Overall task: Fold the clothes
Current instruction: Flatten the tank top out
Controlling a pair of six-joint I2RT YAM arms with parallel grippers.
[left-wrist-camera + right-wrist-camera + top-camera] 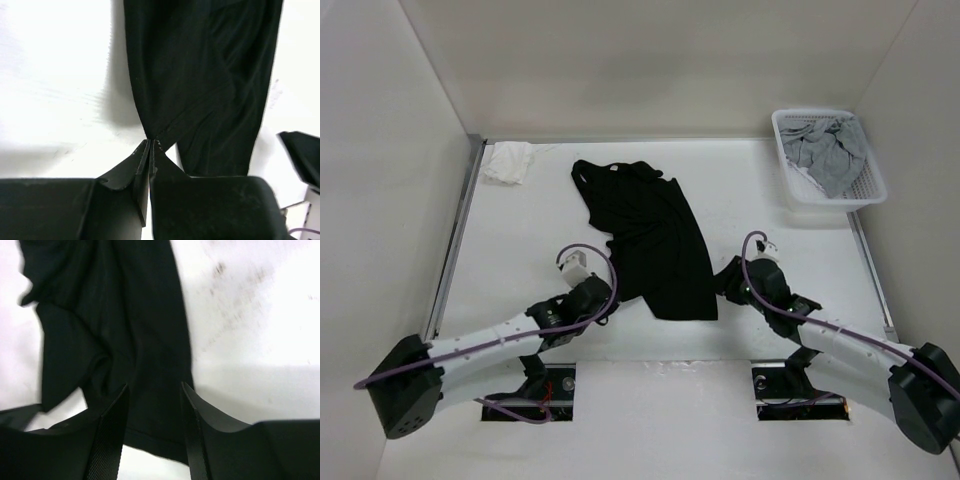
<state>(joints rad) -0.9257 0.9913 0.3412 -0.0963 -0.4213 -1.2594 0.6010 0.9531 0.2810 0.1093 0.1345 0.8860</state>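
Black garment (650, 235) lies spread mid-tabletop (520, 230), straps at the far end. Left tool (150, 150) is pinched tight on its near left corner — fabric drawn to a point. Right tool (152, 427) stands wide, jaws astride the near right hem — not clamped.

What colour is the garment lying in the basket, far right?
Grey: the grey garment in the white basket, clearest in the top external view.

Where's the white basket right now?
Seen from above, the white basket sits at the far right corner of the table, holding a grey garment.
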